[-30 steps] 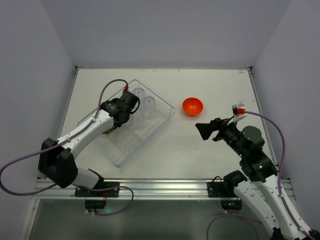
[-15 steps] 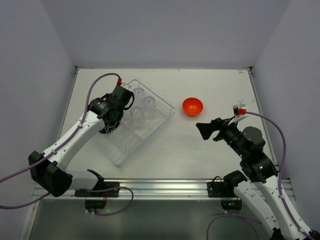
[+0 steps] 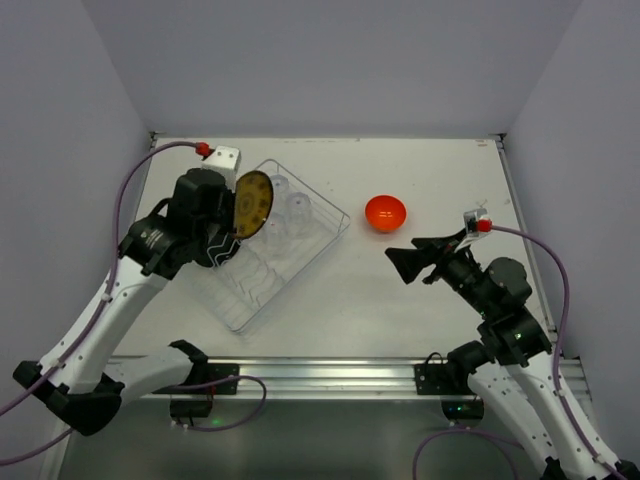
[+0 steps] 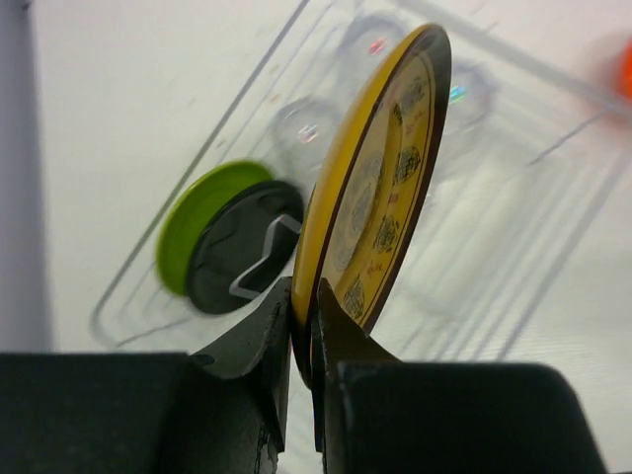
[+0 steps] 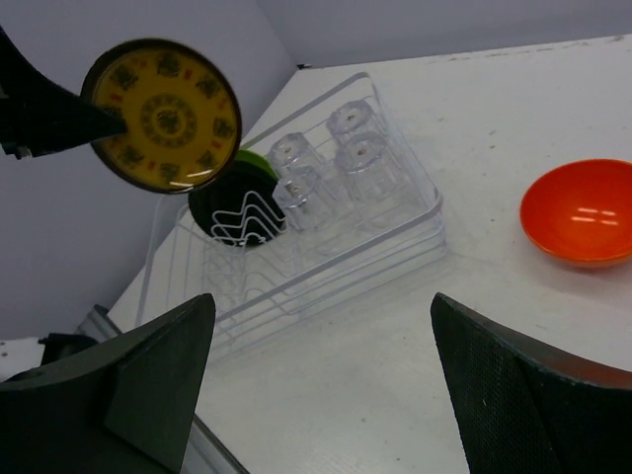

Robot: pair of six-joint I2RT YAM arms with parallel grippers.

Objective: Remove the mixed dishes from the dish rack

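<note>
**Status of unloading**

1. The left gripper (image 4: 302, 308) is clamping the lower rim of a yellow plate with a dark edge and a printed pattern (image 4: 385, 197). Its jaws are standing pressed against both faces of the plate. The plate is hanging on edge in the air above the left part of the dish rack (image 3: 262, 300), clear of the wire ridges and touching nothing else.
2. The right gripper (image 3: 402, 255) is hovering above the table (image 3: 440, 170) with its jaws spread wide and nothing between them. It is facing the dish rack from the right and is well apart from it.
3. The orange-red bowl (image 3: 385, 212) is sitting upright on the table to the right of the dish rack, apart from it. This item is judged to be unloaded.
4. The lime-green plate (image 4: 193, 222) and a black plate are standing on edge in a wire holder at the left end of the dish rack.
5. Four clear tumblers (image 5: 360, 163) are standing together in a block at the far end of the dish rack. Whether they are mouth-up or mouth-down cannot be told.

**Assessment:** the task is judged to be in its early part. One dish is out, one is being carried, and six are waiting in the dish rack.
</note>
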